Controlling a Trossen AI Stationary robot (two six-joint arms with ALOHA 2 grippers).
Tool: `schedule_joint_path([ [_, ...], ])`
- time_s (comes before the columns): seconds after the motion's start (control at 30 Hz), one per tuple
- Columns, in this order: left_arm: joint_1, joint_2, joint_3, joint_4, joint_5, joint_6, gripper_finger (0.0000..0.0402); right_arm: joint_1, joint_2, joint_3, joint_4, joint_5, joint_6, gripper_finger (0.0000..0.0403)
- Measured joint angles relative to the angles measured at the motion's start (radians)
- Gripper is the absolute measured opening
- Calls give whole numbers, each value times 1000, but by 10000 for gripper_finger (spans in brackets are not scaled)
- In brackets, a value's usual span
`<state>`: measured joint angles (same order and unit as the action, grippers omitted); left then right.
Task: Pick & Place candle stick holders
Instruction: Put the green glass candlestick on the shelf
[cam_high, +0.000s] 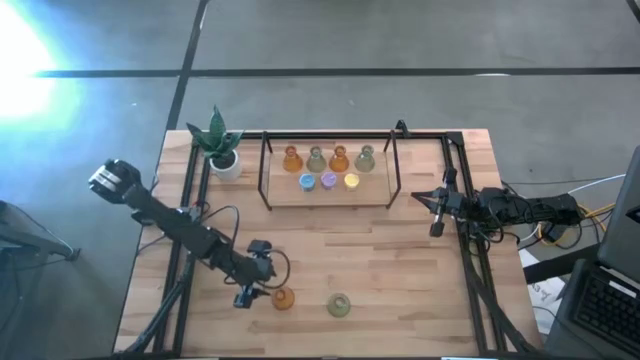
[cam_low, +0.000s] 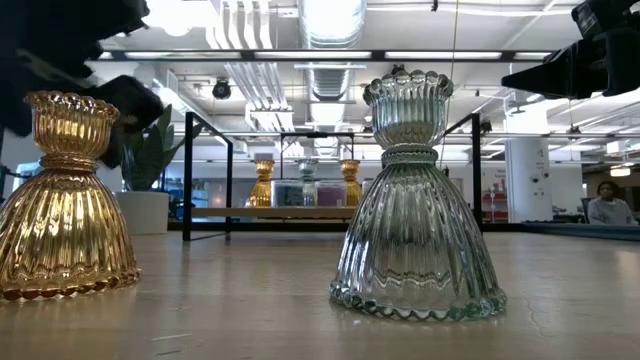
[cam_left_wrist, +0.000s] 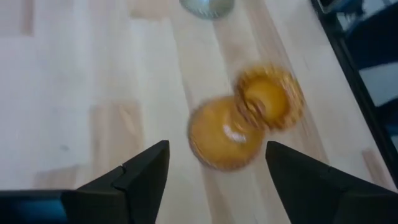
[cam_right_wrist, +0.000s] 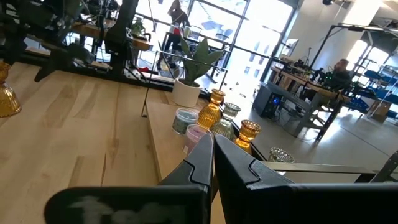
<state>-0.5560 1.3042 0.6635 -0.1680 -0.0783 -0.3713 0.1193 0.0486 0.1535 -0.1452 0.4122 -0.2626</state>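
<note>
Six candle stick holders: four on the framed shelf, with an amber holder and a green holder near the table's front edge. The left gripper, fingers spread, grips nothing just beside the amber one. The right gripper is clenched empty, well apart over bare wood.

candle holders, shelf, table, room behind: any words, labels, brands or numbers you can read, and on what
None can be read in any view.
Amber candle holder and green candle holder: plain ribbed glass, no label.
Holders on the shelf: no markings visible.
Plant pot: plain white.
Room behind in the low view: no legible signs.
</note>
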Motion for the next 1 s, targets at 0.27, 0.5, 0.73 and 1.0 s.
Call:
schedule_joint_path([
  [0.27, 27, -10, 53, -25, 45, 75, 294, 0, 0, 0, 0, 0, 0, 8],
  [0.5, 75, -25, 252, -298, 34, 228, 291, 0, 0, 0, 0, 0, 0, 8],
  [0.73, 107, 47, 360, -247, 52, 389, 291, 0, 0, 0, 0, 0, 0, 8],
  [1.0, 147, 237, 467, -182, 163, 519, 290, 0, 0, 0, 0, 0, 0, 8],
])
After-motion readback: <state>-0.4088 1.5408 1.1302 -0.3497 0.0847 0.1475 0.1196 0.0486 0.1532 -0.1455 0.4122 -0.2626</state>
